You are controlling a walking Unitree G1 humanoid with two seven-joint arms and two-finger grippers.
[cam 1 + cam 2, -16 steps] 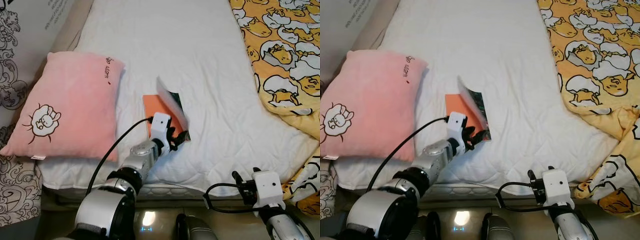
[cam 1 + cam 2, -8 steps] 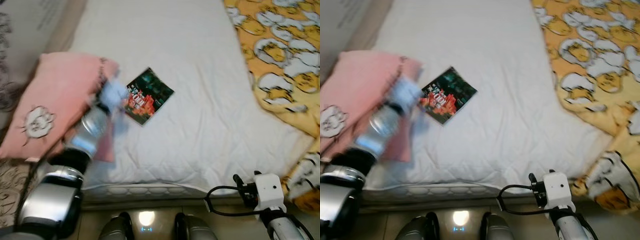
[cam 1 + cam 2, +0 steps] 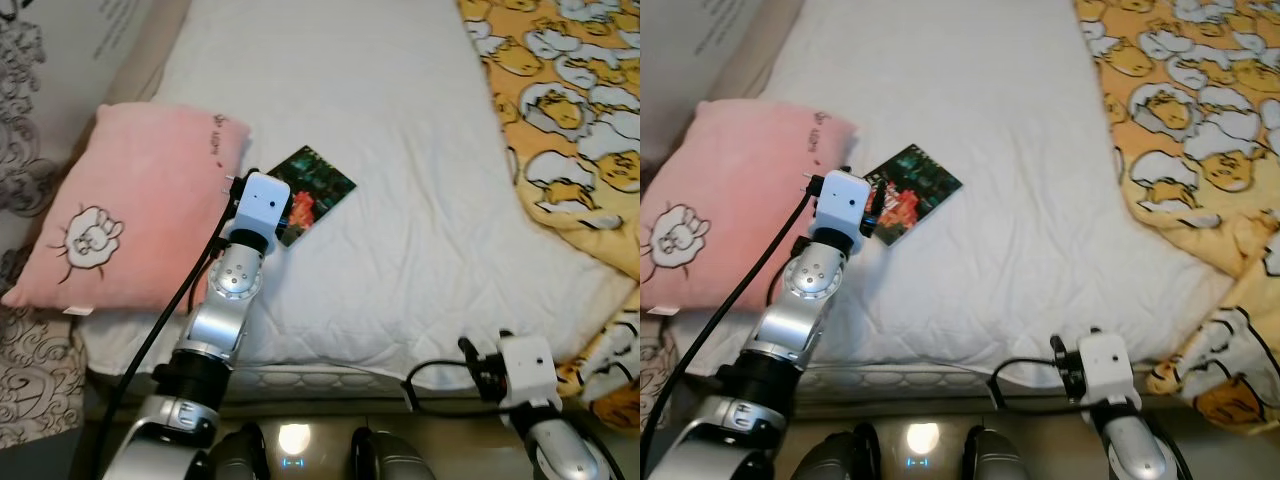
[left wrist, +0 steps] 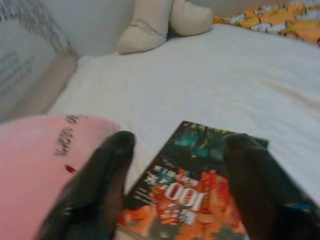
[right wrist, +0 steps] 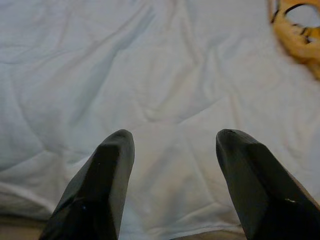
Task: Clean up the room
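Observation:
A thin book (image 3: 318, 188) with a dark green and red picture cover lies flat on the white bed (image 3: 400, 110), just beside the pink pillow (image 3: 130, 205). My left gripper (image 3: 290, 212) hovers at the book's near corner. In the left wrist view the left gripper (image 4: 180, 145) stands open, its black fingers (image 4: 107, 180) wide apart on either side of the book (image 4: 192, 195). My right gripper (image 5: 174, 137) is open with nothing between its fingers. It stays low at the mattress's front edge (image 3: 488, 362).
A yellow blanket (image 3: 570, 110) with a cartoon print covers the bed's right side and hangs over the front corner. A patterned wall panel (image 3: 30, 90) runs along the left. Beige cushions (image 4: 160, 22) lie at the bed's far end.
The book, part open with an orange page up a second ago, now lies shut with its picture cover up, turned and nearer the pillow. My left arm swung left and came back to it.

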